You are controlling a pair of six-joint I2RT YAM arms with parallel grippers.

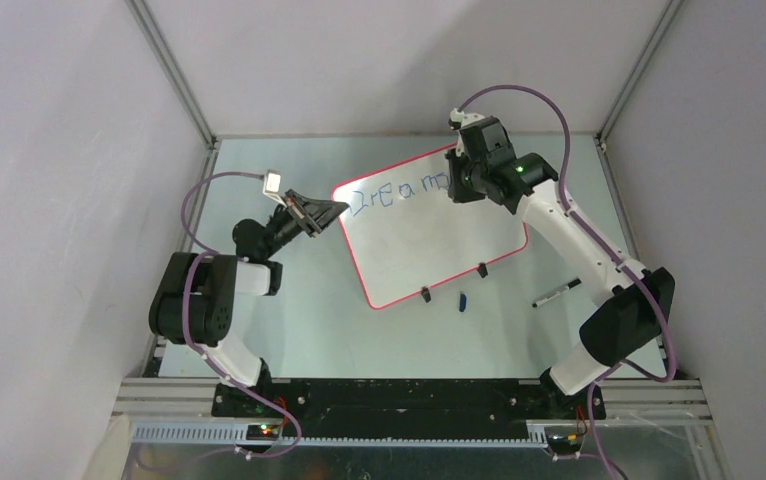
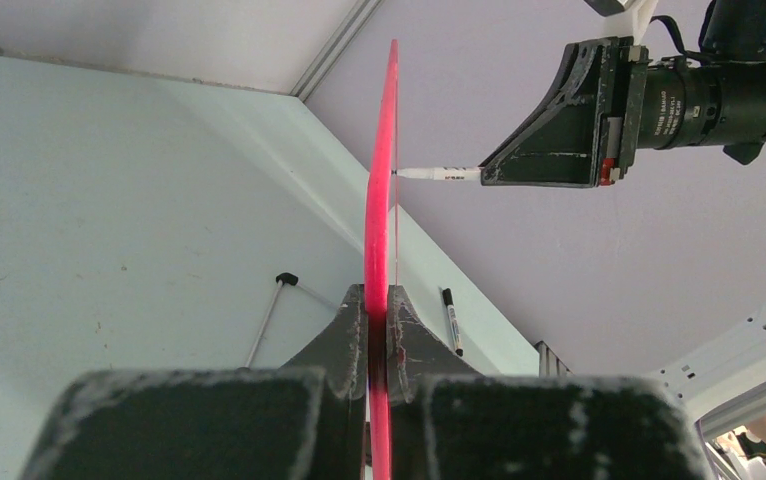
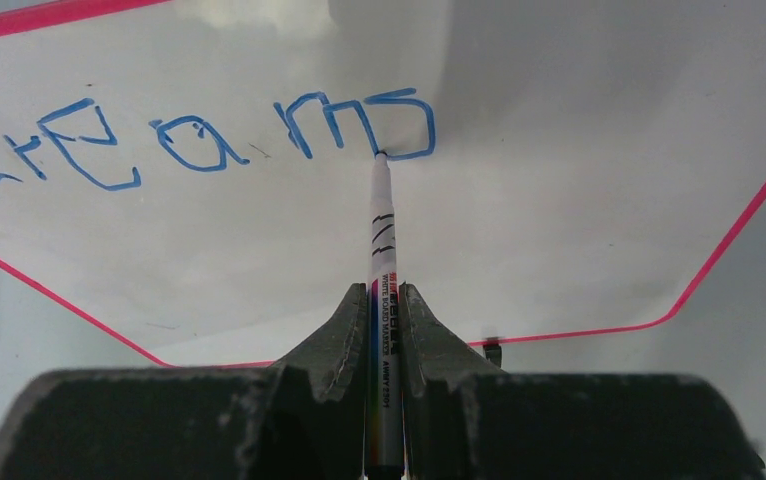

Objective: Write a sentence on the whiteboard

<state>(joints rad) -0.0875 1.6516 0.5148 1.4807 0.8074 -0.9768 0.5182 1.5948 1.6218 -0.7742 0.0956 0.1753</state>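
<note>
from the top, the whiteboard (image 1: 439, 245) sits near the middle of the tabletop (image 1: 289, 320), a bit toward the far edge. the left gripper (image 1: 334, 211) pinches its left rim. the right gripper (image 1: 456, 183) is over the sentence (image 1: 399, 196).

in the left wrist view, the jaws are squeezed tight on the thin red rim, and the marker (image 2: 439, 174) tip touches the board.

in the right wrist view, the jaws are clamped on the marker. its tip sits at the last letter of blue "dreams". i think the first word is almost done. next the tip must lift, slide over, and start a new word.
</note>
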